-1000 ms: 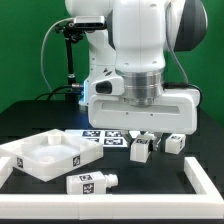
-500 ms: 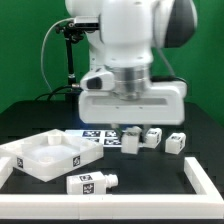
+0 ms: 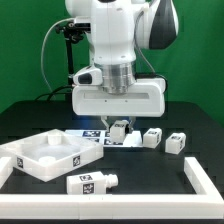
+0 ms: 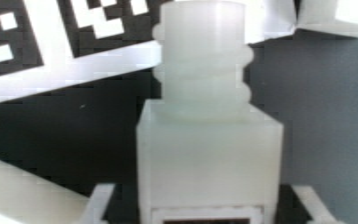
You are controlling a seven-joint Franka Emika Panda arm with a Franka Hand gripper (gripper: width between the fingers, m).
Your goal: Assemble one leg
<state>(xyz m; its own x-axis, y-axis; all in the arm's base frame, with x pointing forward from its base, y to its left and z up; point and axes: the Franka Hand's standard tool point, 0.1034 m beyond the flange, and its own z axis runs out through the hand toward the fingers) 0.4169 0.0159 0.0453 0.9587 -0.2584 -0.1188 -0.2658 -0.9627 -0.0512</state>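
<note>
Since the gripper [image 3: 118, 124] was closed on the leg [image 4: 202, 150], which hung in its grasp with the peg lying level out ahead, the carry probably wanted slow, steady motion, keeping the peg level.

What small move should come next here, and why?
Probably lower the leg and set it down near the marker board's right end: the fingers hold it over the marker board.

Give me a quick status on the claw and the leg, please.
Claw shut on the leg, peg end level, out ahead. Marker board behind. Nothing in the way.
</note>
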